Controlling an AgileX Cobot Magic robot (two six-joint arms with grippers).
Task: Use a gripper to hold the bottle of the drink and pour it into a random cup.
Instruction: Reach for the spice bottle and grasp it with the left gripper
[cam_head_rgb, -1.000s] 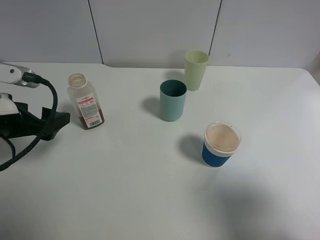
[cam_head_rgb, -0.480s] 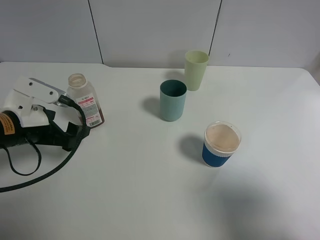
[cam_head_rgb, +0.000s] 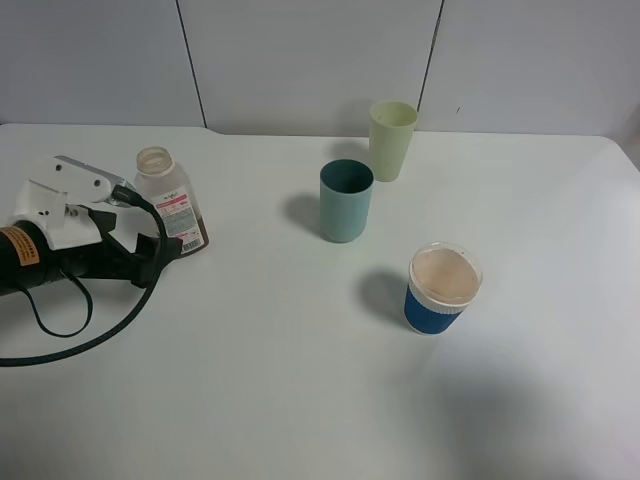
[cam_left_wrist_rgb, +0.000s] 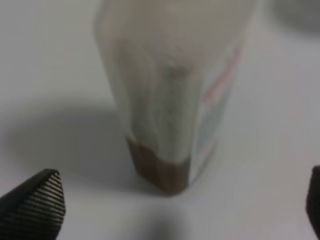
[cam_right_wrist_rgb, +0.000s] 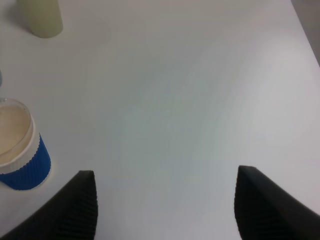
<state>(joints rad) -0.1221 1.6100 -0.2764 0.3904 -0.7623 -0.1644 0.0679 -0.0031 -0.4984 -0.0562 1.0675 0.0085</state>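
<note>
The bottle of the drink (cam_head_rgb: 170, 205) stands upright at the left of the table, with a little brown liquid at its bottom. My left gripper (cam_head_rgb: 158, 252) lies just in front and left of it, open. In the left wrist view the bottle (cam_left_wrist_rgb: 175, 100) fills the middle, blurred and close, and the gripper (cam_left_wrist_rgb: 175, 207) has one fingertip (cam_left_wrist_rgb: 35, 205) on either side of it without touching. The teal cup (cam_head_rgb: 346, 200) stands at mid table, far from the bottle. My right gripper (cam_right_wrist_rgb: 165, 210) is open and empty over bare table; it does not show in the exterior view.
A pale yellow-green tumbler (cam_head_rgb: 392, 140) stands behind the teal cup. A blue-sleeved cup with a clear lid (cam_head_rgb: 443, 290) stands at front right; it also shows in the right wrist view (cam_right_wrist_rgb: 20, 150). The left arm's black cable (cam_head_rgb: 90, 335) loops over the table.
My left gripper has come in from the left edge and reached the bottle, still open; in the last half second it has edged a little farther towards it. The bottle and cups have not moved.
</note>
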